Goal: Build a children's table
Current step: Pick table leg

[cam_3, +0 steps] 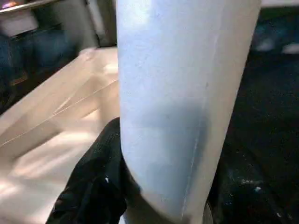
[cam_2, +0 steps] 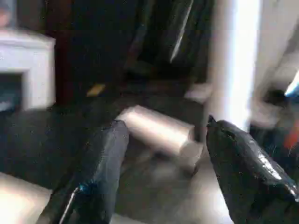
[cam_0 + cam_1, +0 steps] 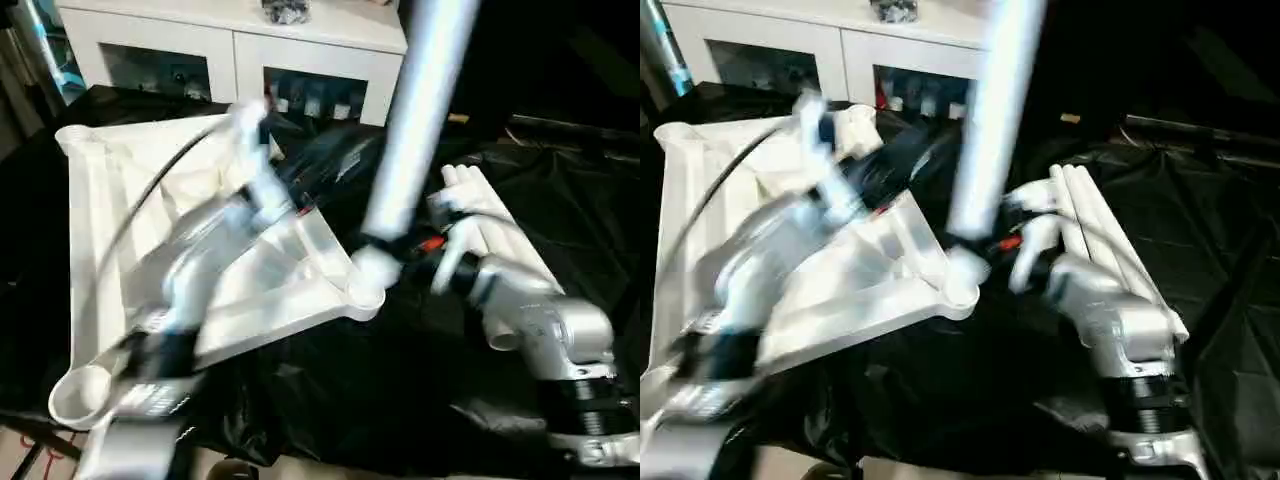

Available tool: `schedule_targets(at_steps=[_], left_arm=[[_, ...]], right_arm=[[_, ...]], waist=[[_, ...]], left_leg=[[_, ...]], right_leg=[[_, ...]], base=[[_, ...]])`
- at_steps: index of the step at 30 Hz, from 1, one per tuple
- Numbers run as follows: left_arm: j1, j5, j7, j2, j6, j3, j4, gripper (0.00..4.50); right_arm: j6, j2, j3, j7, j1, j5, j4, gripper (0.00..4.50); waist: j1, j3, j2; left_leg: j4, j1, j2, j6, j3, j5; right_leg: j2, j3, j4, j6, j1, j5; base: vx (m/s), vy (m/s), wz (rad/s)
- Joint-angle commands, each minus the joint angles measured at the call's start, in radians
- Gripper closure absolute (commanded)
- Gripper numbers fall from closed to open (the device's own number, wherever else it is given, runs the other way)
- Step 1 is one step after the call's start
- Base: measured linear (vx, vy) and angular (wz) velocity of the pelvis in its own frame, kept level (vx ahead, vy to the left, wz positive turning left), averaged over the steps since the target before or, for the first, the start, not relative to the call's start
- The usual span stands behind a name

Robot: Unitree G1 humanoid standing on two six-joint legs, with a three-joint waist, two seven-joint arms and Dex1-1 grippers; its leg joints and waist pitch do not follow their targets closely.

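- While standing nearly upright with its ridged end at the round corner socket (image 3: 366,293) nearest the right arm, one leg (image 3: 420,110) tilts slightly toward one o'clock in the head views; seating depth cannot be told.
- Right gripper (image 1: 159,196) closed round the low end of that leg, one black finger (image 1: 96,182) pressed against the tube in the right wrist view.
- Left gripper (image 2: 161,172) spread wide and holding nothing, hovering over the upturned table top, its two black fingers (image 2: 100,168) well apart.
- Table top (image 3: 120,200) lying ribbed side up on the black cloth (image 3: 400,410), at about nine o'clock in the left eye view, rim up.
- Near socket (image 3: 82,390) at seven o'clock bare, no leg in it; far-left corner (image 3: 78,135) likewise bare; fourth corner hidden behind the left arm.
- Spare legs (image 3: 490,225) lying side by side on the cloth at three o'clock, just beyond the right gripper; at least two, exact count unclear.
- White cabinet (image 3: 240,50) with glass doors at twelve o'clock, behind the work, no part of the build.
- Judged progress: early, with the first leg being fitted and not yet surely home; still to do, pressing it firm, fitting the remaining legs into the other sockets, then turning the table upright.
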State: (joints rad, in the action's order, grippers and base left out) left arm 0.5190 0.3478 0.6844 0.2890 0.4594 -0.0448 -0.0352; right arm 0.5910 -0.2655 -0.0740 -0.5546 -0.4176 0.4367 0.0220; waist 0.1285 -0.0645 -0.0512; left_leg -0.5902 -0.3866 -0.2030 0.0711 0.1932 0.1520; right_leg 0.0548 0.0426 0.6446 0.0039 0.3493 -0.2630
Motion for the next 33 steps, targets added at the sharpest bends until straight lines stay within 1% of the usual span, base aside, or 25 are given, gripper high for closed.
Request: schedule_targets(at_steps=[1,2,3,4,5,9,10,12,13,14,15,16,17,18,19,21,23,24,26,27,29,30,31,32,33], left_arm=[[-0.025,-0.076,0.01,0.017,-0.052,-0.062,0.02,1.45],[-0.061,-0.106,-0.002,0.021,-0.078,-0.085,0.022,1.45],[-0.068,-0.106,-0.004,0.022,-0.072,-0.087,0.023,1.45],[-0.081,-0.106,-0.009,0.023,-0.06,-0.091,0.025,1.45],[-0.115,-0.124,-0.027,0.022,-0.046,-0.113,0.043,1.45],[-0.15,-0.148,-0.063,0.023,-0.029,-0.136,0.068,1.45],[-0.153,-0.15,-0.075,0.017,-0.033,-0.132,0.068,1.45],[-0.178,-0.192,-0.196,-0.03,-0.054,-0.097,0.059,1.45],[-0.192,-0.214,-0.269,-0.056,-0.073,-0.062,0.056,1.45],[-0.212,-0.236,-0.362,-0.086,-0.104,-0.009,0.064,1.45],[-0.217,-0.237,-0.382,-0.093,-0.107,0.004,0.071,1.45],[-0.227,-0.234,-0.435,-0.115,-0.102,0.042,0.088,1.45],[-0.231,-0.236,-0.472,-0.128,-0.098,0.063,0.096,1.45],[-0.235,-0.241,-0.507,-0.135,-0.103,0.084,0.099,1.45],[-0.239,-0.245,-0.529,-0.138,-0.108,0.097,0.101,1.45],[-0.244,-0.271,-0.556,-0.127,-0.123,0.103,0.119,1.45],[-0.251,-0.273,-0.563,-0.133,-0.113,0.105,0.138,1.45],[-0.254,-0.271,-0.553,-0.134,-0.114,0.099,0.146,1.45],[-0.263,-0.228,-0.432,-0.122,-0.143,0.047,0.151,1.45],[-0.264,-0.205,-0.351,-0.107,-0.158,0.008,0.141,1.45],[-0.258,-0.202,-0.268,-0.074,-0.123,-0.05,0.104,1.45],[-0.237,-0.184,-0.199,-0.058,-0.092,-0.086,0.08,1.45],[-0.237,-0.184,-0.199,-0.058,-0.092,-0.086,0.08,1.45],[-0.219,-0.172,-0.139,-0.049,-0.069,-0.115,0.054,1.45],[-0.217,-0.17,-0.126,-0.046,-0.063,-0.123,0.049,1.45]], right_arm=[[-0.068,0.004,-0.042,0.059,0.014,-0.036,-0.008,2.62],[-0.114,0.017,-0.072,0.103,0.025,-0.054,-0.013,2.62],[-0.114,0.019,-0.075,0.11,0.028,-0.055,-0.018,2.62],[-0.114,0.025,-0.082,0.122,0.035,-0.055,-0.027,2.62],[-0.094,0.023,-0.094,0.131,0.059,-0.044,-0.05,2.62],[-0.074,0.035,-0.108,0.146,0.084,-0.024,-0.072,2.62],[-0.077,0.035,-0.106,0.15,0.086,-0.028,-0.071,2.62],[-0.084,0.046,-0.079,0.194,0.102,-0.069,-0.072,2.62],[-0.08,0.051,-0.051,0.217,0.11,-0.097,-0.081,2.62],[-0.065,0.053,0.0,0.228,0.122,-0.129,-0.108,2.62],[-0.061,0.053,0.013,0.228,0.124,-0.134,-0.117,2.62],[-0.053,0.058,0.043,0.24,0.125,-0.157,-0.128,2.62],[-0.049,0.07,0.05,0.251,0.118,-0.161,-0.118,2.62],[-0.053,0.089,0.054,0.264,0.111,-0.164,-0.099,2.62],[-0.054,0.103,0.056,0.273,0.107,-0.165,-0.088,2.62],[-0.08,0.128,0.045,0.346,0.082,-0.21,-0.034,2.62],[-0.122,0.139,0.041,0.359,0.07,-0.223,-0.021,2.62],[-0.121,0.145,0.033,0.362,0.067,-0.213,-0.027,2.62],[-0.121,0.16,-0.004,0.343,0.06,-0.152,-0.039,2.62],[-0.12,0.162,-0.023,0.362,0.049,-0.144,-0.027,2.62],[-0.137,0.14,-0.013,0.333,0.052,-0.159,-0.004,2.62],[-0.132,0.118,-0.011,0.289,0.048,-0.153,-0.007,2.62],[-0.132,0.118,-0.011,0.289,0.048,-0.153,-0.007,2.62],[-0.118,0.105,-0.022,0.202,0.061,-0.087,-0.031,2.62],[-0.117,0.1,-0.019,0.191,0.064,-0.086,-0.032,2.62]], waist=[[-0.01,0.074,0.031],[-0.009,0.074,0.044],[-0.011,0.072,0.038],[-0.01,0.074,0.041],[-0.011,0.074,0.038],[-0.019,0.072,0.048],[-0.022,0.07,0.046],[-0.03,0.068,0.041],[-0.035,0.068,0.037],[-0.041,0.068,0.024],[-0.043,0.068,0.026],[-0.042,0.071,0.017],[-0.043,0.069,0.021],[-0.043,0.069,0.008],[-0.042,0.067,0.012],[-0.039,0.066,0.007],[-0.033,0.071,0.016],[-0.031,0.073,0.018],[-0.023,0.078,0.017],[-0.019,0.078,0.029],[-0.018,0.075,0.024],[-0.019,0.072,0.019],[-0.018,0.073,0.02],[-0.022,0.071,0.021],[-0.022,0.071,0.02]], left_leg=[[0.069,0.038,-0.037,0.069,-0.025,0.171],[0.068,0.036,-0.035,0.072,-0.026,0.173],[0.07,0.036,-0.035,0.071,-0.024,0.184],[0.069,0.037,-0.035,0.072,-0.024,0.194],[0.069,0.032,-0.032,0.06,-0.024,0.187],[0.069,0.028,-0.031,0.041,-0.024,0.191],[0.069,0.029,-0.031,0.037,-0.023,0.199],[0.07,0.026,-0.035,0.033,-0.023,0.189],[0.069,0.026,-0.033,0.027,-0.023,0.184],[0.067,0.02,-0.033,0.021,-0.024,0.169],[0.067,0.017,-0.031,0.015,-0.024,0.16],[0.064,0.018,-0.03,0.0,-0.022,0.146],[0.064,0.019,-0.03,-0.009,-0.023,0.136],[0.063,0.02,-0.031,-0.014,-0.021,0.137],[0.064,0.021,-0.032,-0.018,-0.021,0.139],[0.065,0.024,-0.034,-0.017,-0.021,0.14],[0.063,0.029,-0.037,0.001,-0.022,0.123],[0.062,0.029,-0.037,0.004,-0.022,0.109],[0.058,0.025,-0.033,-0.005,-0.022,0.078],[0.058,0.026,-0.032,0.0,-0.022,0.084],[0.063,0.029,-0.032,0.02,-0.021,0.129],[0.067,0.028,-0.03,0.039,-0.021,0.171],[0.068,0.028,-0.03,0.044,-0.02,0.179],[0.07,0.025,-0.03,0.047,-0.021,0.198],[0.07,0.026,-0.031,0.046,-0.021,0.208]], right_leg=[[0.076,-0.042,-0.072,-0.138,-0.02,0.085],[0.078,-0.044,-0.07,-0.141,-0.018,0.088],[0.079,-0.044,-0.077,-0.139,-0.018,0.074],[0.078,-0.044,-0.075,-0.144,-0.018,0.064],[0.077,-0.045,-0.073,-0.15,-0.023,0.064],[0.077,-0.045,-0.078,-0.157,-0.02,0.03],[0.077,-0.046,-0.081,-0.159,-0.019,0.01],[0.077,-0.046,-0.081,-0.163,-0.021,0.007],[0.076,-0.046,-0.083,-0.164,-0.021,0.008],[0.075,-0.045,-0.082,-0.164,-0.026,0.022],[0.076,-0.045,-0.081,-0.162,-0.029,0.025],[0.078,-0.046,-0.082,-0.154,-0.028,0.02],[0.077,-0.045,-0.082,-0.153,-0.024,0.022],[0.076,-0.046,-0.083,-0.153,-0.023,0.016],[0.078,-0.046,-0.083,-0.156,-0.018,-0.001],[0.077,-0.046,-0.085,-0.151,-0.014,-0.016],[0.074,-0.046,-0.076,-0.139,-0.008,0.016],[0.071,-0.046,-0.071,-0.132,-0.006,0.071],[0.067,-0.045,-0.061,-0.116,-0.005,0.17],[0.067,-0.044,-0.06,-0.113,-0.002,0.172],[0.067,-0.044,-0.066,-0.107,0.001,0.132],[0.07,-0.045,-0.07,-0.099,-0.001,0.07],[0.071,-0.046,-0.071,-0.098,-0.002,0.055],[0.074,-0.047,-0.075,-0.096,-0.003,0.03],[0.075,-0.048,-0.076,-0.097,-0.004,0.02]], base=[[0.0,0.0,0.0],[0.0,0.0,0.0],[0.0,0.0,0.0],[0.0,0.0,0.0],[0.0,0.0,0.0],[0.0,0.0,0.0],[0.0,0.0,0.0],[0.0,0.0,0.0],[0.0,0.0,0.0],[0.0,0.0,0.0],[0.0,0.0,0.0],[0.0,0.0,0.0],[0.0,0.0,0.0],[0.0,0.0,0.0],[0.0,0.0,0.0],[0.0,0.0,0.0],[0.0,0.0,0.0],[0.0,0.0,0.0],[0.0,0.0,0.0],[0.0,0.0,0.0],[0.0,0.0,0.0],[0.0,0.0,0.0],[0.0,0.0,0.0],[0.0,0.0,0.0],[0.0,0.0,0.0]])
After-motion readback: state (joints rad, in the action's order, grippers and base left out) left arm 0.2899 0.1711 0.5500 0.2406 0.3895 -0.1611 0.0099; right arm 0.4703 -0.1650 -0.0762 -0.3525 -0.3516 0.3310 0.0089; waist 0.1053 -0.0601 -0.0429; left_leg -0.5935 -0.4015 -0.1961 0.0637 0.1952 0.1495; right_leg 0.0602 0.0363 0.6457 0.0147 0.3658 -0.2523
